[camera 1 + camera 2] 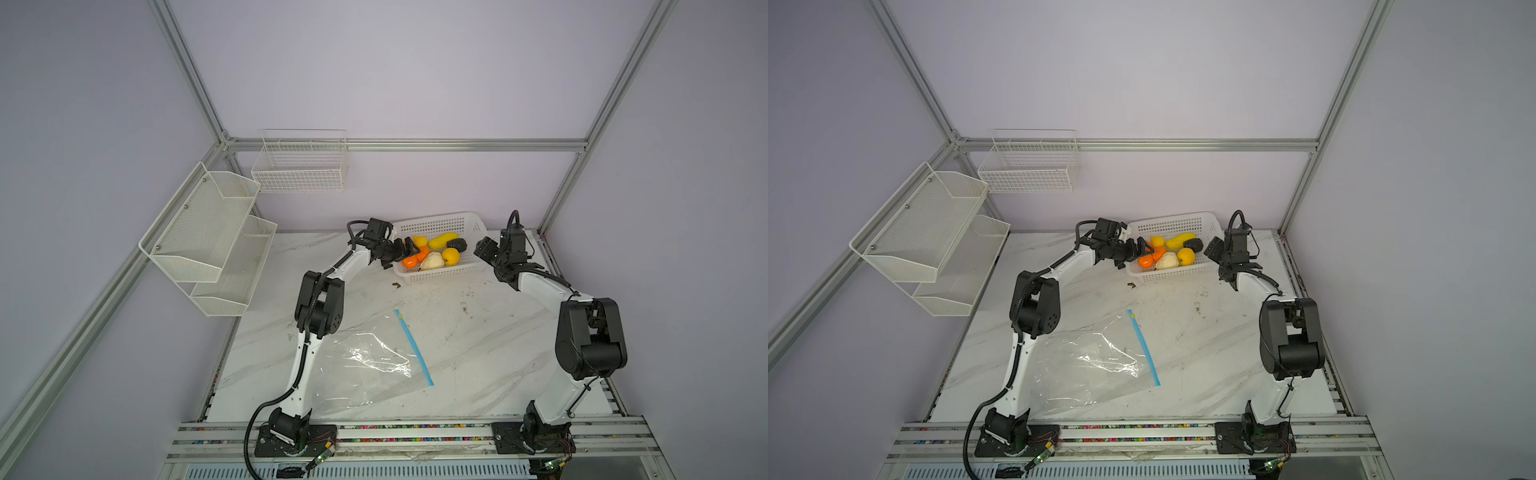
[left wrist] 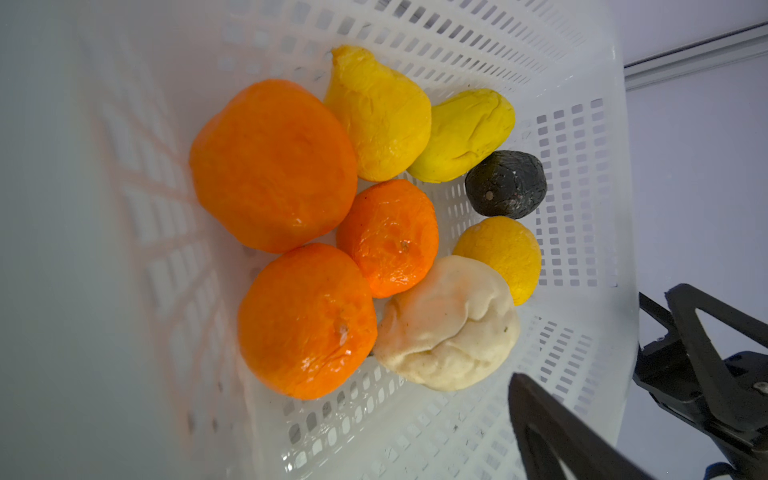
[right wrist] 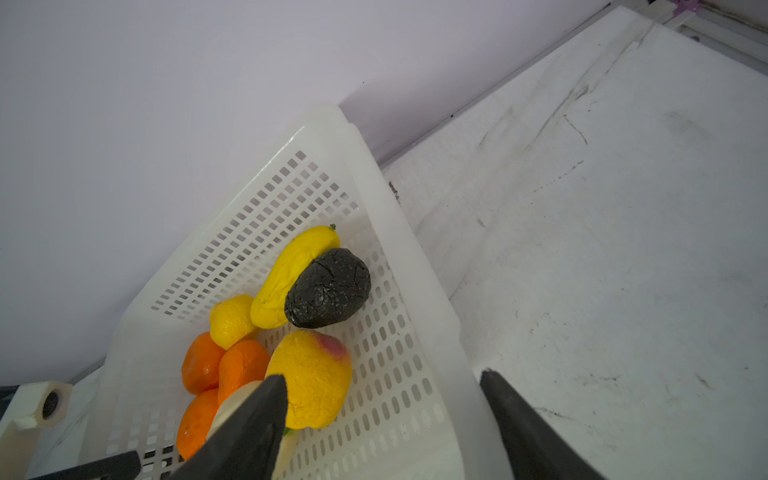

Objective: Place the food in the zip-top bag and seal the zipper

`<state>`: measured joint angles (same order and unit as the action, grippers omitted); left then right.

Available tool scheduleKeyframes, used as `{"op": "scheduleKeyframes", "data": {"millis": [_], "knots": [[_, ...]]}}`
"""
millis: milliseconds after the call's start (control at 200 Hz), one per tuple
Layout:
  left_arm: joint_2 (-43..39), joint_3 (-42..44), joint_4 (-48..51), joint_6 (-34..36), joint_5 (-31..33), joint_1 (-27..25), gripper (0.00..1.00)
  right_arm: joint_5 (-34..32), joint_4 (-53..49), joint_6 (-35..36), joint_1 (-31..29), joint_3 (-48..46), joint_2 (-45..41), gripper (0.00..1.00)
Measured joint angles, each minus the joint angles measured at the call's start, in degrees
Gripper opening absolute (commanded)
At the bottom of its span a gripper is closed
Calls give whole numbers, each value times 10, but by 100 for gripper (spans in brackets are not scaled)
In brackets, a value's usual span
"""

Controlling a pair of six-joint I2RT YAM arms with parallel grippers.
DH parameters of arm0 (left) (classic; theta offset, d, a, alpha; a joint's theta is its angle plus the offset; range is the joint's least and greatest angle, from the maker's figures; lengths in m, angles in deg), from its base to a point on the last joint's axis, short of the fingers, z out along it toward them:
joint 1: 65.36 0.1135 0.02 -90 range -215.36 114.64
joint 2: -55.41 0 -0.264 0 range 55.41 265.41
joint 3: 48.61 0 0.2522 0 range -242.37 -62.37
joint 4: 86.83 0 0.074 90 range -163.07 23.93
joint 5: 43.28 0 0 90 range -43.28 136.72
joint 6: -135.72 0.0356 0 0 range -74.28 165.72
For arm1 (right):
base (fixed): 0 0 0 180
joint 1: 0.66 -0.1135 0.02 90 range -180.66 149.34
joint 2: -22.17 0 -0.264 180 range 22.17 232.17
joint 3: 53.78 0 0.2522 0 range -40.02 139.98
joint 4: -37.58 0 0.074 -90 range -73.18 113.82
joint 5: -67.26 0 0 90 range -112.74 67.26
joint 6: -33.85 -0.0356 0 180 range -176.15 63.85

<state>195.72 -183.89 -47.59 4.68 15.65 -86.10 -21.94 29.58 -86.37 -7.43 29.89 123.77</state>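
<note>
The food lies in a white perforated basket (image 1: 436,222) at the back: tangerines (image 2: 272,166), a long yellow piece (image 2: 463,135), yellow fruits (image 2: 378,114), a cream bulb (image 2: 451,328) and a dark lump (image 3: 328,291). My left gripper (image 1: 409,248) hangs open astride the basket's left wall, one finger inside by the tangerines, holding nothing. My right gripper (image 3: 382,376) is open and astride the basket's right wall, one finger (image 3: 266,411) beside a yellow fruit (image 3: 311,378). The zip-top bag (image 1: 365,361) lies flat and empty at the front, its blue zipper (image 1: 413,347) facing right.
Two white mesh shelves (image 1: 208,237) and a wire basket (image 1: 299,166) hang on the left and back walls. Small dark debris (image 1: 395,284) lies on the marble table (image 1: 478,340) in front of the basket. Aluminium frame rails edge the table.
</note>
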Motion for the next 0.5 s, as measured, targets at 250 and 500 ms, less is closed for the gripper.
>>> {"op": "scheduleKeyframes", "data": {"millis": [250,500], "knots": [[34,-49,0,-5,-2,-8,100,-17,-5,3,7,-8,3,75],[38,-54,4,1,-2,-12,100,-27,-11,10,12,-34,3,75]]}}
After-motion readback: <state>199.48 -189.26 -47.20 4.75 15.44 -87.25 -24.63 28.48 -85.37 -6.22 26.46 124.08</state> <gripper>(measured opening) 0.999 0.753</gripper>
